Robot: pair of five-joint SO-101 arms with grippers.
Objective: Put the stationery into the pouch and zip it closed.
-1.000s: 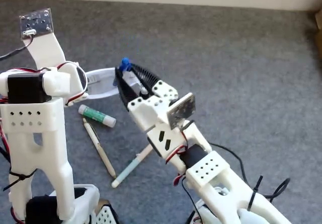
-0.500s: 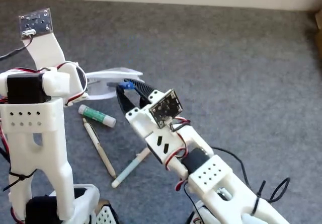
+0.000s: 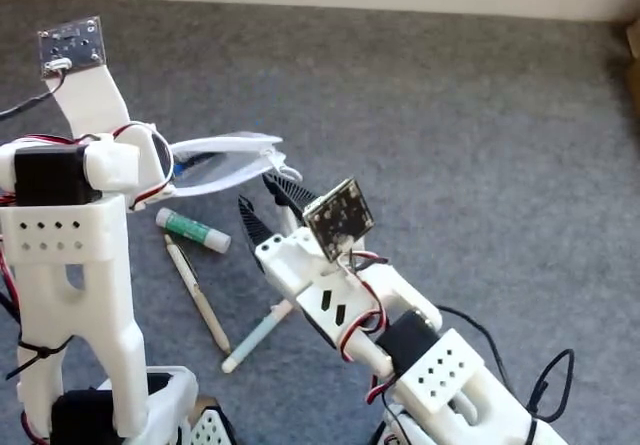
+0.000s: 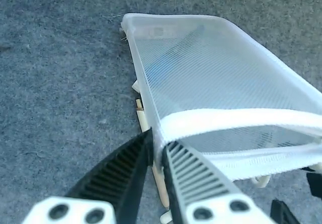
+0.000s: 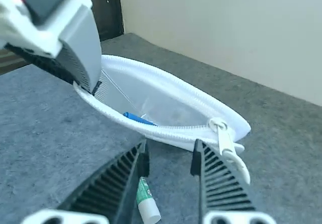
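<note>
Your left gripper (image 4: pixel 157 146) is clamped tight on the white rim of the mesh pouch (image 4: pixel 216 78), pinching it at one end of the mouth so the pouch (image 3: pixel 228 158) juts out from that arm over the grey carpet (image 3: pixel 480 115). The zipper is undone and the mouth gapes wide; the right wrist view looks straight into the pouch (image 5: pixel 161 100), where a blue pen (image 5: pixel 138 118) lies inside against the near lip, with the zipper pull (image 5: pixel 225 139) hanging at the far end of the opening. Your right gripper (image 5: pixel 168 151) has its jaws spread and holds nothing; from above you see it (image 3: pixel 263 205) just beside the pouch's mouth, on the near side, not touching it. The other stationery lies on the carpet outside the pouch: the glue stick (image 3: pixel 193 230) with its green label lies just below the pouch and close to the right gripper's fingers, a beige pen (image 3: pixel 197 295) starts near the glue stick and runs toward the arms' bases, and a pale blue pen (image 3: pixel 258 333) lies partly under the right arm.
</note>
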